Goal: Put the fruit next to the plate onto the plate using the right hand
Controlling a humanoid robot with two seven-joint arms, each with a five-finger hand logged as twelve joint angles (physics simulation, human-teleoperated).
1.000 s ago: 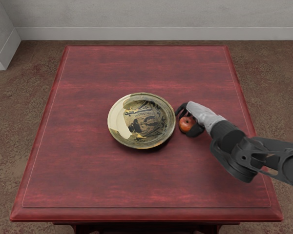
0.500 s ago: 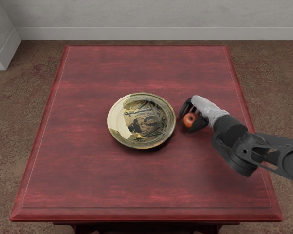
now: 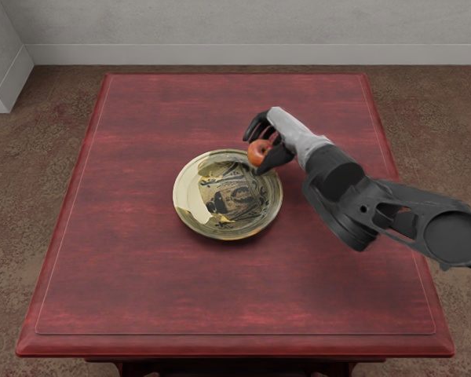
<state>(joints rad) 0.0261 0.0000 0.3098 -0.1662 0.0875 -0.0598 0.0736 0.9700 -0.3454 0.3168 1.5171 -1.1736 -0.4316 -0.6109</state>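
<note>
Fruit sits gripped in my right hand, fingers curled round it, over the far right rim of the plate. My worry is that if I release here, it clips the rim and rolls onto the table. I'd move further in first.

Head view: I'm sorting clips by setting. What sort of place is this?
Probably a simulated domestic room: a red wooden table on mottled brown carpet, a pale wall with skirting board behind, and a gold plate, over whose rim the right hand holds a fruit.
</note>
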